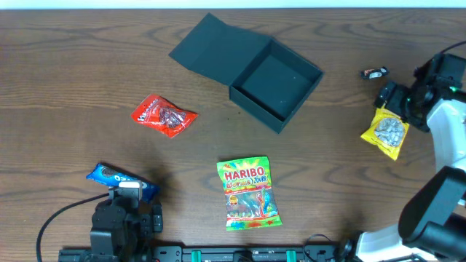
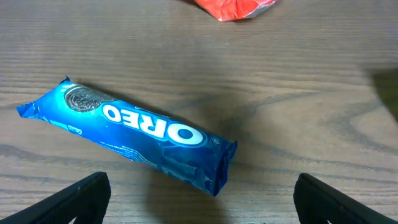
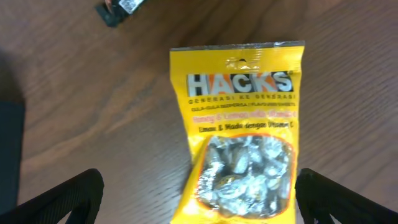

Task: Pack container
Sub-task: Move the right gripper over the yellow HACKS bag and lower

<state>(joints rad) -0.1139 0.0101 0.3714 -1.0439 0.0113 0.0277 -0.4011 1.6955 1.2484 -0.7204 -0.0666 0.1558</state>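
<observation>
The container (image 1: 280, 81), a dark square box, stands open at the back centre with its flap lid (image 1: 207, 44) lying flat to its left. My left gripper (image 2: 202, 205) is open at the front left, just short of a blue Oreo packet (image 2: 137, 134) that lies slanted on the table (image 1: 120, 177). My right gripper (image 3: 199, 202) is open at the right edge, above a yellow Hacks candy bag (image 3: 242, 124). The bag's lower end lies between the fingers (image 3: 339, 199), close to the right one. In the overhead view the bag (image 1: 386, 132) shows beside the right arm (image 1: 437, 87).
A red snack packet (image 1: 164, 115) lies left of centre; its edge (image 2: 233, 7) shows at the top of the left wrist view. A Haribo bag (image 1: 247, 193) lies at front centre. A small dark wrapped candy (image 1: 376, 73) sits beyond the Hacks bag.
</observation>
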